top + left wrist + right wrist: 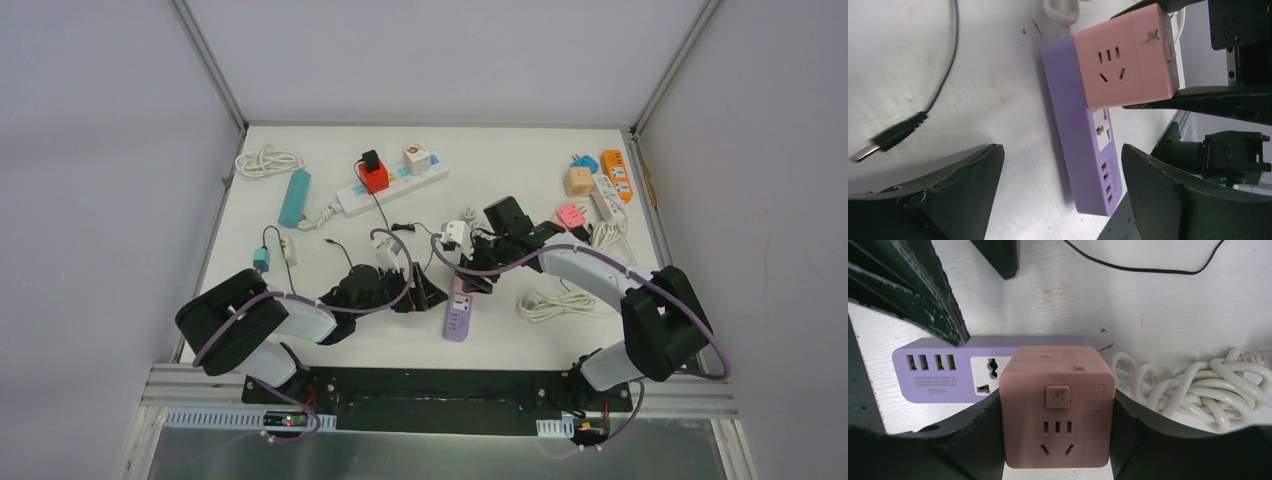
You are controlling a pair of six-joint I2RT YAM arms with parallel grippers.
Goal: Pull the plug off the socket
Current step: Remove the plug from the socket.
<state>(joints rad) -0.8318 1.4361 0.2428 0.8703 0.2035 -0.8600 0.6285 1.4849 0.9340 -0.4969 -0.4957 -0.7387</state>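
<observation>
Pink plug [1055, 390], seated in purple socket [938, 371] near table's [500, 150] near edge, clamped by right gripper [1058, 432]; left gripper [1060, 152] wide, beside socket.

A robotics lab was suggested: a white table [500, 155] was walled by plain grey panels [100, 150] on metal framing [208, 60], and strewn with power strips [400, 185].

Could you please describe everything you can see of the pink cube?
The pink cube is a matte plastic adapter with rounded edges and a small scuff. One face has a power button above a five-hole outlet. It sits plugged into the cord end of the purple strip, and the right end effector grips two opposite sides.
</observation>
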